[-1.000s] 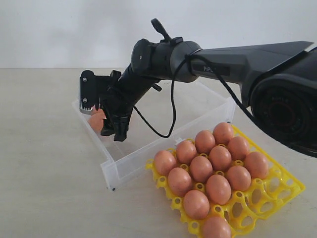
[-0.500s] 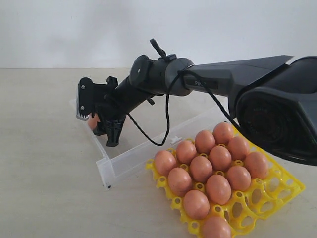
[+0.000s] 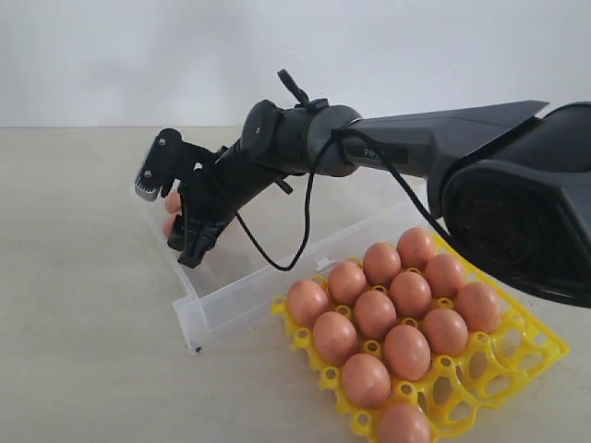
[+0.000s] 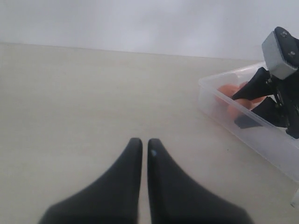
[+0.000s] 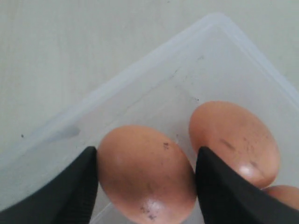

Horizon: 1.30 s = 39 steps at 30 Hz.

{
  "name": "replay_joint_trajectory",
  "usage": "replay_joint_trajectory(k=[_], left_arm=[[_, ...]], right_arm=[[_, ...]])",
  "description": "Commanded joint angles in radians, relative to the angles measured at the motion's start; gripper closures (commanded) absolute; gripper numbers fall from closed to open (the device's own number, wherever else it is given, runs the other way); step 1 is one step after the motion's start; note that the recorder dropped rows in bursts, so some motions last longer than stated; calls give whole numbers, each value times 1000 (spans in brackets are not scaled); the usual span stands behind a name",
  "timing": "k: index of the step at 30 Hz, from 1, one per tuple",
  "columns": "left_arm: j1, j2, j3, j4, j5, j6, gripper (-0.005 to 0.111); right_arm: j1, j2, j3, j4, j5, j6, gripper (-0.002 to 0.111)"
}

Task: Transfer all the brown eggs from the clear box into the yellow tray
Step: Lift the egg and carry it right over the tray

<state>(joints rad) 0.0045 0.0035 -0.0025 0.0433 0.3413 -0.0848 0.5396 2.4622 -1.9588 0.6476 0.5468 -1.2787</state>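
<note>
Right gripper jaws apart, straddling brown egg in clear box corner; egg's long axis crosses the gap; second egg just beside. Left gripper together, idle.

I'm working in what's looking like a robot lab or test bench: a bare pale tabletop is stretching to a blank white wall, and my black arm is trailing a loose cable across it.
</note>
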Motion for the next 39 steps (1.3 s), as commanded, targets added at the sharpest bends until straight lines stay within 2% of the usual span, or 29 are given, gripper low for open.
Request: replay_joint_trajectory(k=[1, 10, 13, 15, 17, 18, 20, 23, 25, 36, 39], left_arm=[[3, -3, 3, -3, -4, -1, 103], [3, -3, 3, -3, -4, -1, 103], [3, -3, 3, -3, -4, -1, 103], [3, -3, 3, -3, -4, -1, 103], [3, -3, 3, -3, -4, -1, 103], [3, -3, 3, -3, -4, -1, 103], [3, -3, 3, -3, -4, -1, 103], [3, -3, 3, -3, -4, -1, 103], [3, -3, 3, -3, -4, -1, 103], [3, -3, 3, -3, -4, -1, 103], [3, -3, 3, -3, -4, -1, 103]], right_arm=[[-3, -66, 6, -25, 46, 155, 109], [-35, -180, 35, -39, 184, 380, 109], [-42, -308, 263, -20, 42, 354, 109], [-42, -419, 440, 68, -62, 232, 109], [-42, -523, 629, 292, -190, -36, 109], [-42, -569, 706, 493, -246, -259, 109], [-42, -619, 794, 761, -223, -576, 109], [-42, -627, 806, 994, -144, -805, 109], [-42, -627, 806, 1097, -96, -848, 109], [-42, -595, 767, 1097, 210, -848, 109], [-42, -603, 767, 1097, 368, -823, 109]])
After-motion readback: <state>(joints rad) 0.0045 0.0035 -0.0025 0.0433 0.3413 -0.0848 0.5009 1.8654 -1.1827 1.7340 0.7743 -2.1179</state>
